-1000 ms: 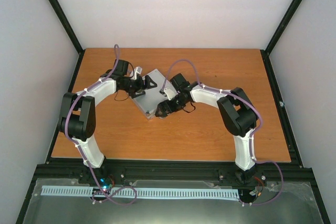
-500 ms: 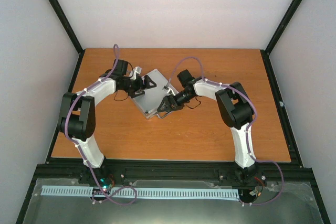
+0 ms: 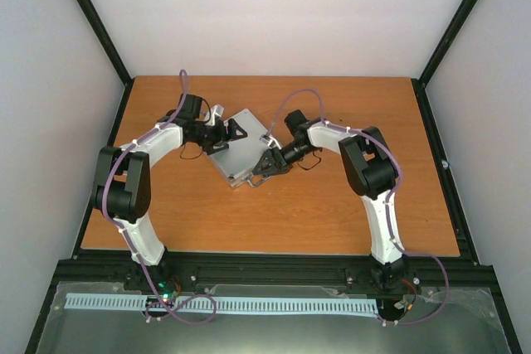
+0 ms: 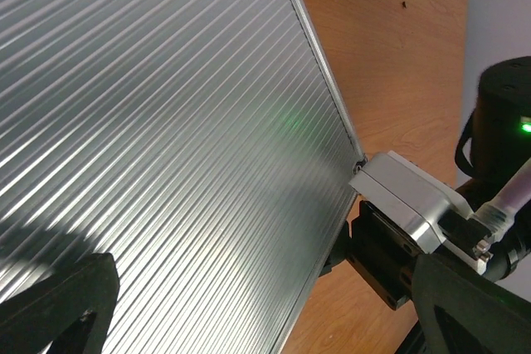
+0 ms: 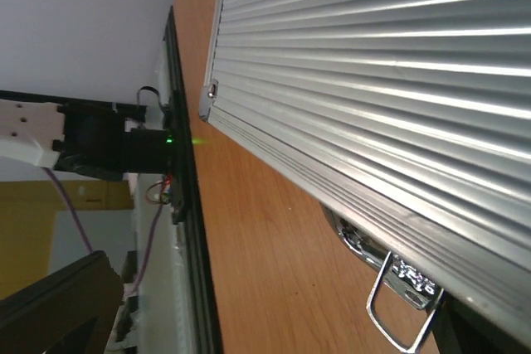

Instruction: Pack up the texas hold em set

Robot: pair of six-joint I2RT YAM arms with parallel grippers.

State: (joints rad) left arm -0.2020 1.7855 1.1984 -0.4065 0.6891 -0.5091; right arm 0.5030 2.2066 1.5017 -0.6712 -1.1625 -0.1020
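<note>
a: is the set packed?
b: silver case (image 3: pixel 239 148) lies shut, 10 o'clock off desk (image 3: pixel 332 213) centre. its latch (image 5: pixel 397 304) looks undone.
a: end effectors?
b: left end effector (image 3: pixel 226 132) and right end effector (image 3: pixel 259 167) are both released, empty.

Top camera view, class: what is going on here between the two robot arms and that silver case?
The ribbed silver aluminium case lies shut and flat on the wooden table. The left end effector hangs open over its far-left part. The right end effector, also open, is at the near-right edge, where a small metal latch looks unfastened. Neither holds anything.
</note>
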